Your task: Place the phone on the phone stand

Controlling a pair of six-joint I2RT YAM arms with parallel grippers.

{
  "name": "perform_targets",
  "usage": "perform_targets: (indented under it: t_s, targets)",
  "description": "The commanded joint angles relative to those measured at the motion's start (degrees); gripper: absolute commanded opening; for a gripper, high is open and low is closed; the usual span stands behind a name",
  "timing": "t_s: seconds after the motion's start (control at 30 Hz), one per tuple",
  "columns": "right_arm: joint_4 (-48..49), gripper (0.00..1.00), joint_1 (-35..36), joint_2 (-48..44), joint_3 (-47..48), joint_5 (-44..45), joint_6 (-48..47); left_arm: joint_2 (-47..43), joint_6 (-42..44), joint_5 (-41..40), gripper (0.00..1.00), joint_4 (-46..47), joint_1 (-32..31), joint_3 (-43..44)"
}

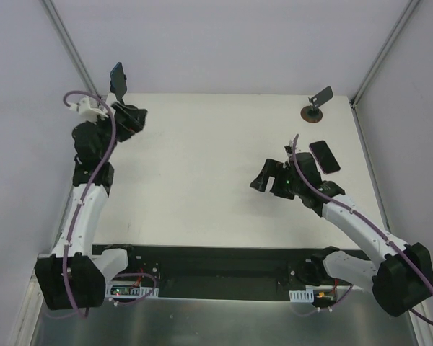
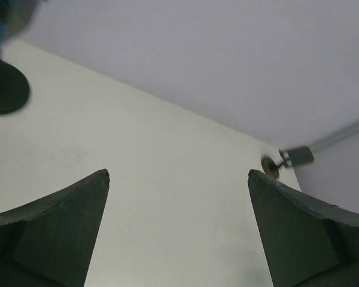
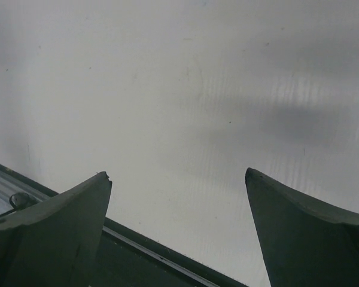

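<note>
We see the phone (image 1: 117, 75) propped on the black phone stand (image 2: 3, 89) at the counter's (image 1: 202, 166) far left corner. Our left tool (image 2: 178, 173), just beside it, and right tool (image 3: 176, 173) both stand apart.

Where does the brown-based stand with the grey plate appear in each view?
Top external: brown-based stand at the table's far right corner.
Left wrist: it stands at the right, mid-height, on the table's far edge.
Right wrist: not in it.
Shared landmark: the black phone stand, far left in the top view, upper left in the left wrist view.
</note>
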Motion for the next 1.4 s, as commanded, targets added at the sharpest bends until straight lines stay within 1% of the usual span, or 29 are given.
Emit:
perform_targets:
  t_s: [0.0, 0.03, 0.07, 0.13, 0.17, 0.2, 0.23, 0.27, 0.3, 0.37, 0.43, 0.47, 0.53, 0.6, 0.67, 0.7, 0.73, 0.8, 0.87, 0.93, 0.97, 1.03, 1.1, 1.13, 1.2, 1.23, 1.27, 1.33, 1.37]
  targets:
    - [10.8, 0.96, -1.66, 2.32, -2.1, 5.41, 8.24, -3.07, -2.22, 1.25, 0.97, -5.19, -11.4, -8.36]
    - [13.38, 0.96, -2.01, 4.33, -2.54, 7.78, 9.03, -2.81, -1.43, 2.21, 0.98, -5.1, -13.52, -7.93]
    - [15.49, 0.96, -2.8, 5.66, -1.76, 9.37, 8.77, -1.07, 0.58, 5.88, 0.97, -5.1, -17.19, -6.97]
    - [16.83, 0.96, -4.47, 10.38, 1.05, 15.41, 9.21, 1.83, 2.96, 9.68, 0.97, -6.32, -20.12, -2.77]
    - [16.83, 0.96, -7.17, 12.16, 4.45, 16.66, 9.3, 5.15, 5.41, 12.3, 0.97, -7.29, -21.7, -0.92]
    - [16.92, 0.96, -8.94, 13.83, 6.32, 17.46, 9.21, 7.1, 6.22, 16.94, 0.95, -10.86, -23.45, 1.37]
    - [16.83, 0.96, -10.7, 17.15, 7.99, 18.51, 9.21, 8.95, 6.75, 19.42, 0.93, -12.9, -24.25, 5.39]
    - [16.83, 0.96, -14.81, 18.75, 9.83, 18.61, 10.6, 11.84, 6.4, 21.36, 0.92, -14.14, -24.78, 7.0]
    - [17.18, 0.96, -16.85, 20.25, 12.55, 18.44, 11.23, 13.0, 5.53, 24.25, 0.9, -14.76, -25.66, 8.23]
    - [18.32, 0.95, -21.93, 24.81, 15.55, 18.61, 11.5, 15.02, 3.33, 25.33, 0.9, -15.03, -26.63, 10.87]
    - [21.22, 0.95, -24.59, 30.16, 20.47, 18.44, 9.92, 15.91, 4.9, 27.26, 0.9, -15.47, -28.04, 14.29]
    - [22.27, 0.94, -26.87, 32.02, 22.23, 18.09, 8.52, 16.52, 6.21, 27.45, 0.9, -16.08, -28.13, 15.18]
    - [25.78, 0.94, -28.11, 37.54, 28.01, 16.77, 2.55, 16.52, 7.36, 27.18, 0.91, -17.66, -28.13, 16.24]
    - [29.2, 0.93, -30.75, 40.81, 31.37, 15.89, 0.34, 16.44, 8.59, 28.41, 0.9, -17.93, -28.13, 15.19]
    - [32.19, 0.93, -33.11, 45.21, 34.98, 13.87, 0.86, 16.17, 8.69, 30.07, 0.9, -18.19, -28.13, 12.91]
    - [35.43, 0.91, -33.65, 46.7, 36.21, 12.91, 0.95, 16.09, 8.86, 30.87, 0.9, -18.19, -28.13, 12.47]
    - [36.68, 0.89, -34.18, 49.59, 37.7, 11.85, 1.21, 15.91, 9.3, 31.14, 0.89, -18.19, -28.3, 11.42]
    - [38.62, 0.86, -34.8, 52.85, 42.96, 11.14, 1.13, 14.95, 10.0, 30.18, 0.84, -18.19, -28.57, 10.8]
    - [38.45, 0.82, -35.06, 57.51, 48.57, 11.14, 0.43, 14.77, 10.53, 30.0, 0.81, -18.19, -28.57, 10.62]
    - [38.28, 0.8, -35.15, 61.11, 51.15, 11.23, 0.95, 14.77, 10.79, 29.47, 0.75, -18.19, -28.66, 10.36]
    - [38.1, 0.77, -35.41, 62.43, 54.29, 11.14, 1.73, 15.03, 10.62, 29.47, 0.73, -18.19, -28.66, 10.35]
    - [38.28, 0.74, -35.33, 66.2, 57.38, 7.73, 1.83, 15.21, 10.53, 30.26, 0.7, -18.19, -28.66, 10.61]
    - [37.66, 0.69, -35.33, 68.5, 60.54, 7.1, 2.18, 14.94, 10.88, 29.91, 0.67, -19.59, -28.57, 10.88]
    - [37.66, 0.68, -35.33, 69.73, 60.82, 8.05, 2.44, 14.33, 11.06, 28.95, 0.65, -19.77, -28.57, 10.71]
    - [38.71, 0.61, -35.41, 70.53, 61.09, 8.76, 2.79, 12.4, 12.55, 27.28, 0.63, -19.78, -28.57, 10.36]
    - [39.06, 0.57, -35.59, 71.06, 61.09, 8.42, 2.62, 11.61, 13.07, 24.92, 0.63, -19.78, -28.66, 9.83]
    - [39.42, 0.44, -35.59, 71.15, 61.26, 8.07, 2.53, 10.12, 14.39, 23.68, 0.62, -19.95, -28.57, 9.56]
    - [39.59, 0.32, -35.59, 70.97, 61.62, 7.02, 0.95, 6.97, 16.06, 20.09, 0.62, -20.04, -28.48, 8.6]
    - [39.42, 0.2, -35.59, 70.8, 61.79, 6.49, 0.43, 5.9, 17.63, 16.5, 0.63, -20.04, -28.57, 8.25]
